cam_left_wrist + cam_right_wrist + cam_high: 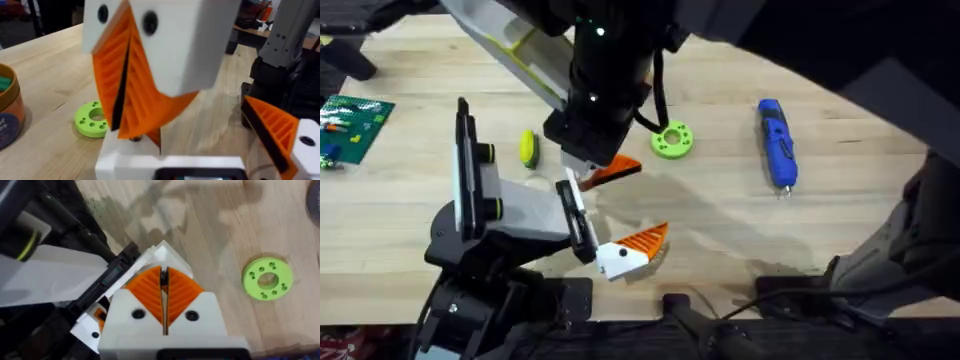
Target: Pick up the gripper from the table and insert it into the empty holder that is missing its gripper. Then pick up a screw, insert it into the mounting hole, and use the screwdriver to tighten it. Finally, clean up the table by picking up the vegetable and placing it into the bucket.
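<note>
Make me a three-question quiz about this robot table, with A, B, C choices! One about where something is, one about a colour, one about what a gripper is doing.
1. Where does the screwdriver lie on the table?
A. right of the green ring
B. left of the vegetable
C. on the ring

2. What colour is the screwdriver?
A. red
B. blue
C. white

3. How are the right gripper pads?
A. spread wide
B. pressed together
C. holding the ring

Answers: 1 A, overhead it lies past the ring's right side. 2 B, its body is blue. 3 B, the right wrist view shows the orange pads meeting.
</note>
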